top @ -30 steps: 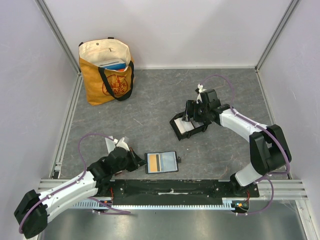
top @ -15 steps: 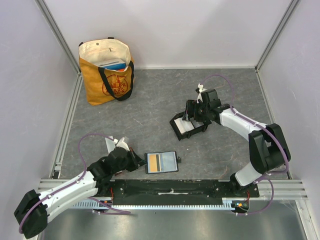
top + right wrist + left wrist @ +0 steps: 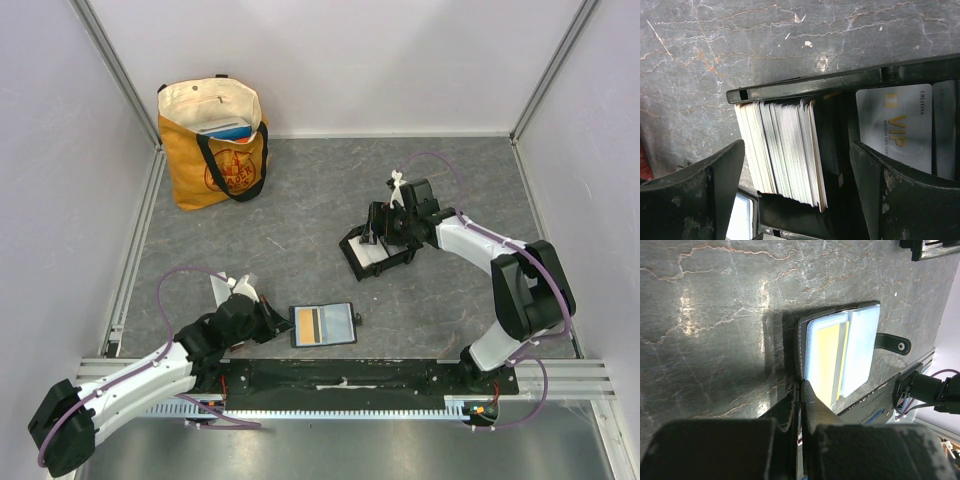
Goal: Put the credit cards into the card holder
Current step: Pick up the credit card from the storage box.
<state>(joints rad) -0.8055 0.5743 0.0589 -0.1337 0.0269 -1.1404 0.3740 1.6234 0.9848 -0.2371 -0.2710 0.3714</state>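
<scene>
Credit cards (image 3: 782, 150) are mostly packed on edge as a thick pale stack in one compartment of the black tray (image 3: 805, 84), which sits middle-right on the grey table (image 3: 300, 200). One more pale card with gold VIP lettering (image 3: 895, 127) lies flat on the other side of the divider. The right gripper (image 3: 796, 150) hangs right over the stack with its jaws spread wide, one finger on each side with a gap on both, so it's gripping nothing. The left gripper (image 3: 801, 395) is clamped tight with the wallet's thin edge between the fingers. Its tips sit just at the edge of the open black wallet (image 3: 800, 340) near the front of the table. That wallet shows an orange-gold card (image 3: 827, 360) beside pale ones in its clear sleeves. The tote bag (image 3: 213, 140) stands in the far left corner, well apart from everything.
</scene>
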